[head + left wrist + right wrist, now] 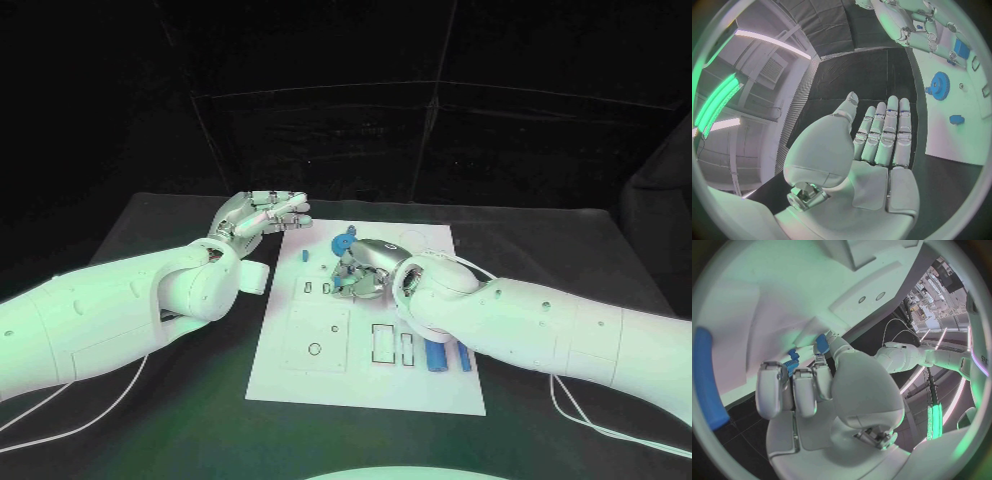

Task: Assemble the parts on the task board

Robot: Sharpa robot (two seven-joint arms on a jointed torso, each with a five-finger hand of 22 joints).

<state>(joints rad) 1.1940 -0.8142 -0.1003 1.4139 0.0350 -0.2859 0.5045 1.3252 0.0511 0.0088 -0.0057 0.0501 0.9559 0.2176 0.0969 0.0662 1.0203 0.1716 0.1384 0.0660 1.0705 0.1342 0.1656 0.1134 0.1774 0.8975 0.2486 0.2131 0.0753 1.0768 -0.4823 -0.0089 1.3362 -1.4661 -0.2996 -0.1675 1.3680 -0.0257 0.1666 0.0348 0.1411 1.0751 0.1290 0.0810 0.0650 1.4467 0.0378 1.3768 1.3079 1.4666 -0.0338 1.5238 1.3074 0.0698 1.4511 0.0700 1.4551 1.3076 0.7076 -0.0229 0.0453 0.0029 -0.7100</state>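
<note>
The white task board lies in the middle of the black table. My right hand is curled down onto its far middle, and thumb and fingers pinch a small blue part close to the board. A blue gear lies just beyond that hand, and another small blue piece lies to its left. My left hand hovers at the board's far left corner, fingers straight and side by side, holding nothing.
Two blue bars lie side by side at the board's near right, beside outlined rectangular slots. My right forearm crosses the board's right edge. Black table surrounds the board, and white cables trail at near right.
</note>
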